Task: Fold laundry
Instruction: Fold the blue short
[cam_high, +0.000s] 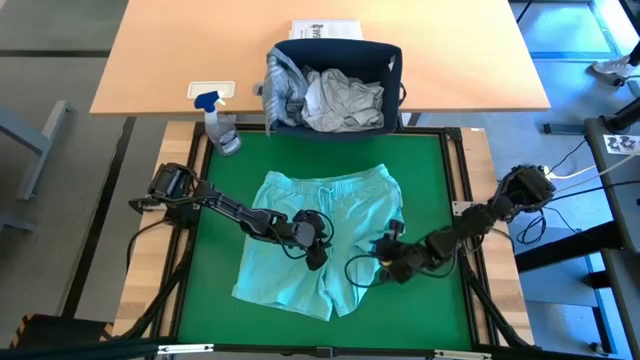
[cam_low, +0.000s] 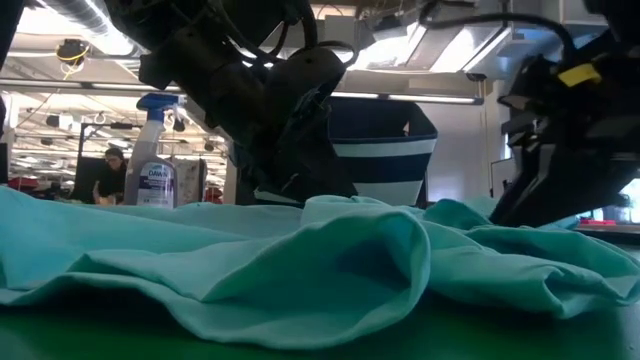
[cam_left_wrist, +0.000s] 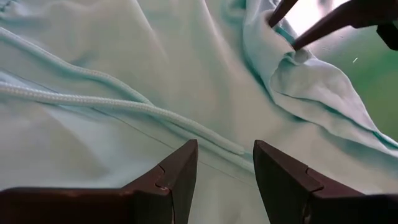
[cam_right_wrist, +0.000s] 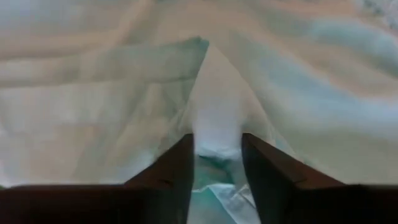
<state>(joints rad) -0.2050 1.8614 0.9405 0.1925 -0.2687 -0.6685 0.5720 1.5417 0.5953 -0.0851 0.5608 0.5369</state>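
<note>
Currently the right gripper (cam_high: 388, 248) is closing on the shorts' (cam_high: 300, 225) right hem to lift a fold; the left gripper (cam_high: 318, 252) hovers mid-garment, jaws spread.

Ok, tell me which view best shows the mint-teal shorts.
High view: the whole mint-teal shorts lie spread on the green mat. Low view shows only rumpled folds; both wrist views show close-up cloth.
</note>
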